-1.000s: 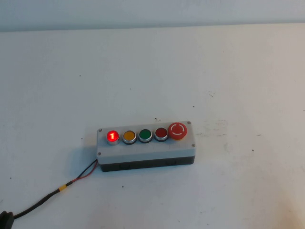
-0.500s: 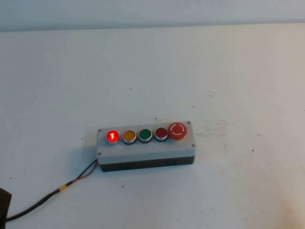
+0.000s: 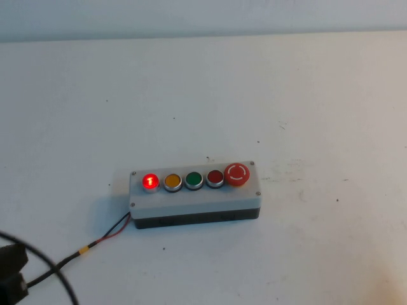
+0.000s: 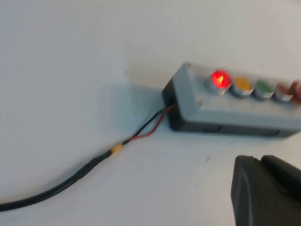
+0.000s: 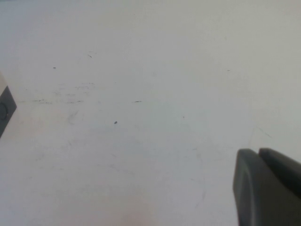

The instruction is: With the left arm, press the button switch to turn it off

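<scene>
- The small round bright-red domed button switch [image 3: 150, 181] is seen lit, at the cable end of the grey rectangular box [image 3: 194, 202] on the white desk [image 3: 305, 101].
- The bulky black left arm [image 3: 11, 274] is seen at the near left desk edge, well apart from the switch.
- The black left gripper [image 4: 268, 190] is held near the box; whether its jaws are apart cannot be told.
- The black right gripper [image 5: 268, 188] is held over bare desk; its jaws' state cannot be told.

The button switch [image 3: 150, 181] sits leftmost of 5 buttons atop the control box [image 3: 194, 204] on the tabletop [image 3: 305, 95]. The left gripper [image 3: 11, 273] lies near-left; the right gripper [image 5: 268, 188] lies right of the box.
</scene>
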Robot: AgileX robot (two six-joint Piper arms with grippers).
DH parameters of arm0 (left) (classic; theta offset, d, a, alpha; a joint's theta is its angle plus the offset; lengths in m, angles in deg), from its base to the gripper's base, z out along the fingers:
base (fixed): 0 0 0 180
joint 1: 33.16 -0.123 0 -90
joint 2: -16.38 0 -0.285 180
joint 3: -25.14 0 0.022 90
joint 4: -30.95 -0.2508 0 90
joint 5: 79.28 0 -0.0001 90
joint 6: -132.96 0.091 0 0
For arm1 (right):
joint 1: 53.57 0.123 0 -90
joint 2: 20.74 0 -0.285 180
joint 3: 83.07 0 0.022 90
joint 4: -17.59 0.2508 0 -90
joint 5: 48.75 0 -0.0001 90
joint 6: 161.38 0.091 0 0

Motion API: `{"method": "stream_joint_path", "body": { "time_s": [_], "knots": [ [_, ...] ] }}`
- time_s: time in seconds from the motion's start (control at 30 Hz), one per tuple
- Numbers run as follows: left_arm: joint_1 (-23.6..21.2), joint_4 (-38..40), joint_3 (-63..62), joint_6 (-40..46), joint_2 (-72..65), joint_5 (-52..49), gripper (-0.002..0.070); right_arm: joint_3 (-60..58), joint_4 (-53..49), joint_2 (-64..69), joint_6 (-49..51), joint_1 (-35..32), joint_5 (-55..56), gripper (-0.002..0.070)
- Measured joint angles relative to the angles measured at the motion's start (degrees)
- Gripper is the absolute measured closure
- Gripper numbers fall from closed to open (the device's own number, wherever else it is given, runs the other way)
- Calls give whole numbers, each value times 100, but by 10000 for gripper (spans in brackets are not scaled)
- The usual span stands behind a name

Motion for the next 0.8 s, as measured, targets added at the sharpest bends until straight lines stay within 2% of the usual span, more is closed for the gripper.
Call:
{"method": "stream_joint_path", "body": {
  "time_s": [0.2, 0.4, 0.5, 0.67, 0.8],
  "knots": [
    [0, -325, -1649, 1276, -2285, -1551, 678, 0, 0, 0, 0, 0, 0, 692],
    [68, -368, -2909, 1796, -4249, -1871, 678, 0, 0, 0, 0, 0, 0, 692],
    [362, -409, -3526, 1896, -5107, -1884, 678, 0, 0, 0, 0, 0, 0, 692],
    [1103, -650, -4588, 1942, -6285, -1997, 678, 0, 0, 0, 0, 0, 0, 692],
    [1380, -778, -5444, 1895, -7058, -2352, 678, 0, 0, 0, 0, 0, 0, 692]
  ]
}}
